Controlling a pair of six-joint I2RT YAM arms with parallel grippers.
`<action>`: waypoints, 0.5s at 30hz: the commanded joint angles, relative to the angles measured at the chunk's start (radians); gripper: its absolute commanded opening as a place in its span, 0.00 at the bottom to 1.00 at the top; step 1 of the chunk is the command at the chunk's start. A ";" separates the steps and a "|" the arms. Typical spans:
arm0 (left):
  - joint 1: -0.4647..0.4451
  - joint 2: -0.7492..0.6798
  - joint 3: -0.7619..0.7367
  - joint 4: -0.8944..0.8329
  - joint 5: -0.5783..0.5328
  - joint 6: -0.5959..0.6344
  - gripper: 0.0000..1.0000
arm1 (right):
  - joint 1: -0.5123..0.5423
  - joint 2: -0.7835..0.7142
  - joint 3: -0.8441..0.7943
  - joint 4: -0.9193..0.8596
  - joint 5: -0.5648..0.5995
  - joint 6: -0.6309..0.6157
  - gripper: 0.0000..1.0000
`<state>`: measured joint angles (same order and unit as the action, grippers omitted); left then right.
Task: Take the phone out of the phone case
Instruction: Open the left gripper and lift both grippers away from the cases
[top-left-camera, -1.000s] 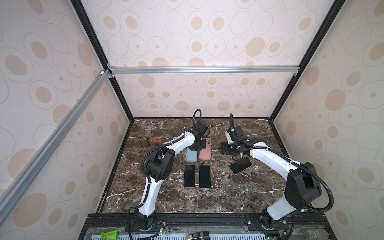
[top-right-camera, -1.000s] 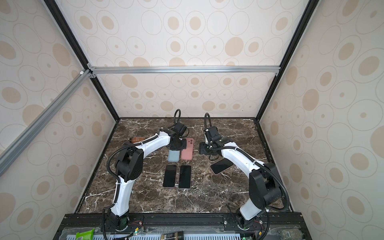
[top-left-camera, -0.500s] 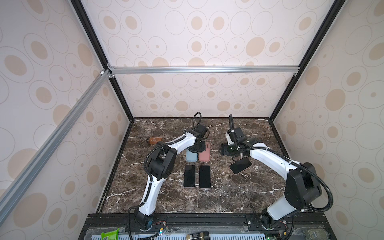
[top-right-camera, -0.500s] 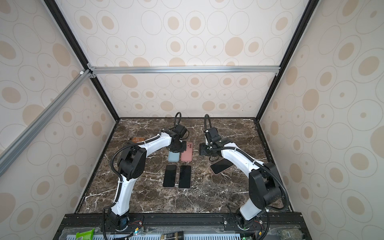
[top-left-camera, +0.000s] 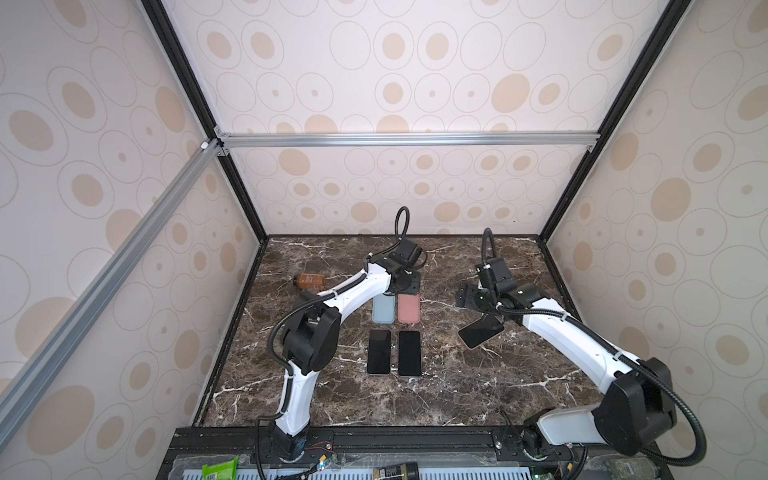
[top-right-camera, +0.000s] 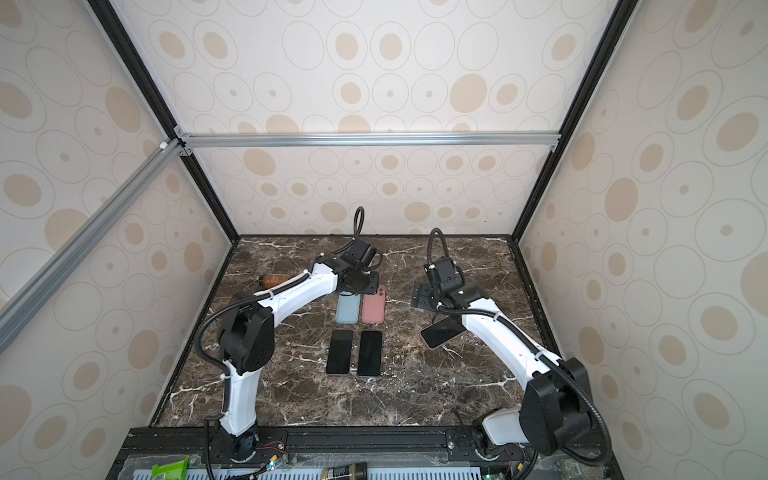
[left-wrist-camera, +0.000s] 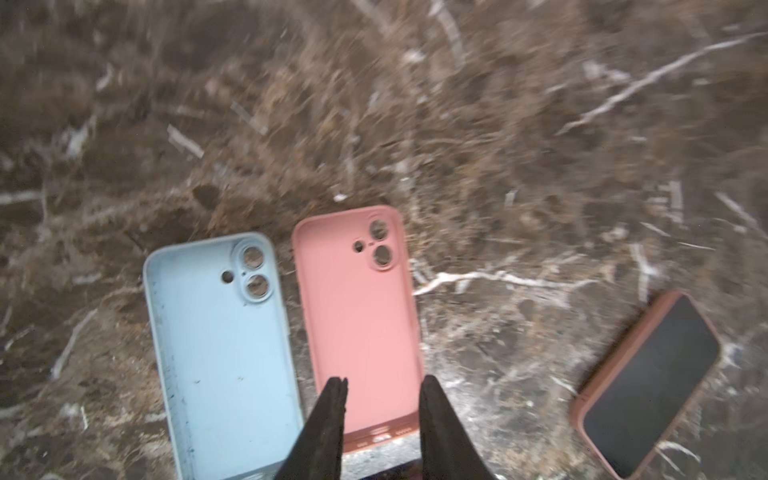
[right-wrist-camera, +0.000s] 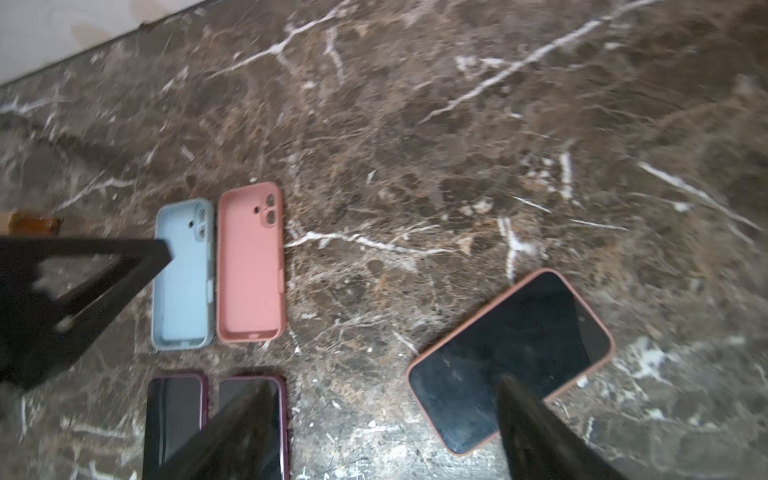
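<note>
Right wrist view: pink-cased dark phone (right-wrist-camera: 511, 361) flat; left pincer (left-wrist-camera: 382, 399), right pincer (right-wrist-camera: 386, 386) parted, empty.

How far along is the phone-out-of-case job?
Done: a blue case and a pink case lie empty, with two apparently bare phones side by side nearer the robot. In hand: nothing. The left gripper hangs open over the pink case's end, and the right gripper is open above the third phone. Left: that phone lies flat, still in its brownish case.
</note>
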<state>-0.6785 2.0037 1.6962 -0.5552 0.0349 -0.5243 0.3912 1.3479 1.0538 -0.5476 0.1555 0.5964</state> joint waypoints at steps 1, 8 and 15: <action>-0.050 -0.081 -0.102 0.148 0.016 0.083 0.39 | -0.046 -0.042 -0.080 -0.061 0.114 0.132 0.98; -0.118 -0.191 -0.296 0.398 0.015 0.125 0.87 | -0.126 -0.038 -0.132 -0.127 0.147 0.296 1.00; -0.177 -0.235 -0.485 0.675 0.047 0.120 0.99 | -0.164 0.084 -0.076 -0.195 0.131 0.433 1.00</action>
<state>-0.8249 1.8160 1.2732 -0.0654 0.0658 -0.4252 0.2298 1.4006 0.9436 -0.6899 0.2699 0.9279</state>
